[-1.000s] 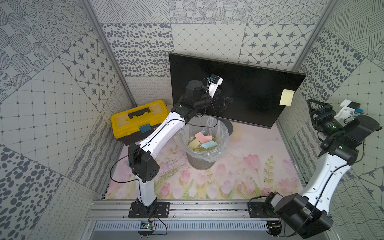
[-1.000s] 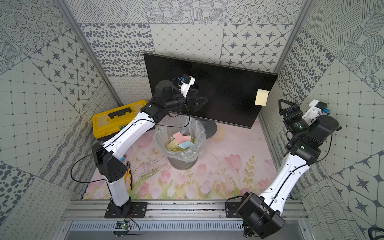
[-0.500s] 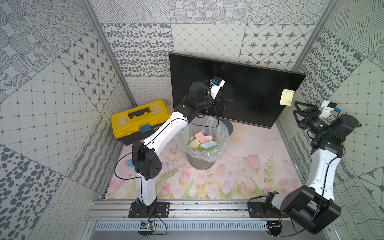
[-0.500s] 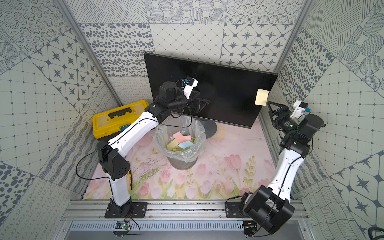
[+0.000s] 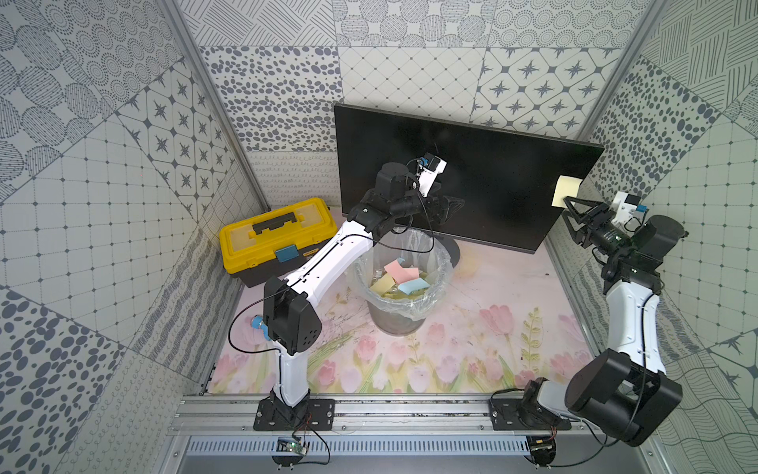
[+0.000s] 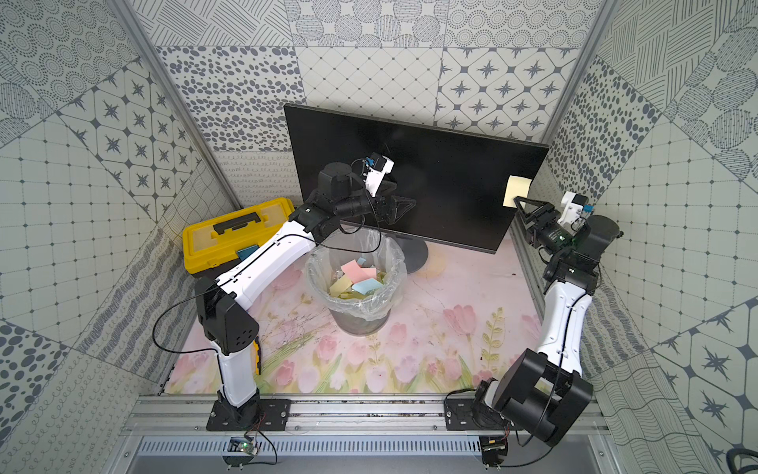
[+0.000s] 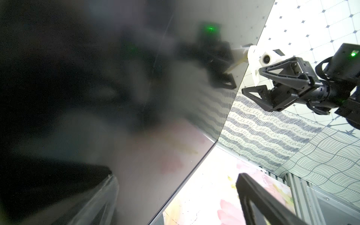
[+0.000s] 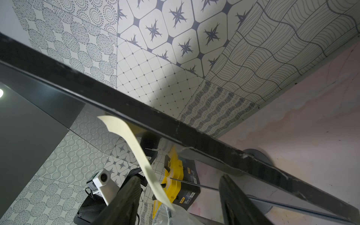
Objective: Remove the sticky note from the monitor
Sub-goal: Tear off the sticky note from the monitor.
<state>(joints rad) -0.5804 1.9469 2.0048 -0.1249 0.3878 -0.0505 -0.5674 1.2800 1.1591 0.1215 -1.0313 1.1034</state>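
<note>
The pale yellow sticky note [image 5: 567, 192] clings to the monitor [image 5: 492, 172] at the edge nearest the right arm, its lower end curling off the screen. The right gripper [image 5: 565, 205] is at that loose end with its jaws apart and the paper between them, unclamped. The left gripper [image 5: 458, 204] hangs spread and empty before mid-screen.

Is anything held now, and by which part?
Nothing yet. The right gripper has open jaws around the loose end of the sticky note; the left gripper is empty.
</note>
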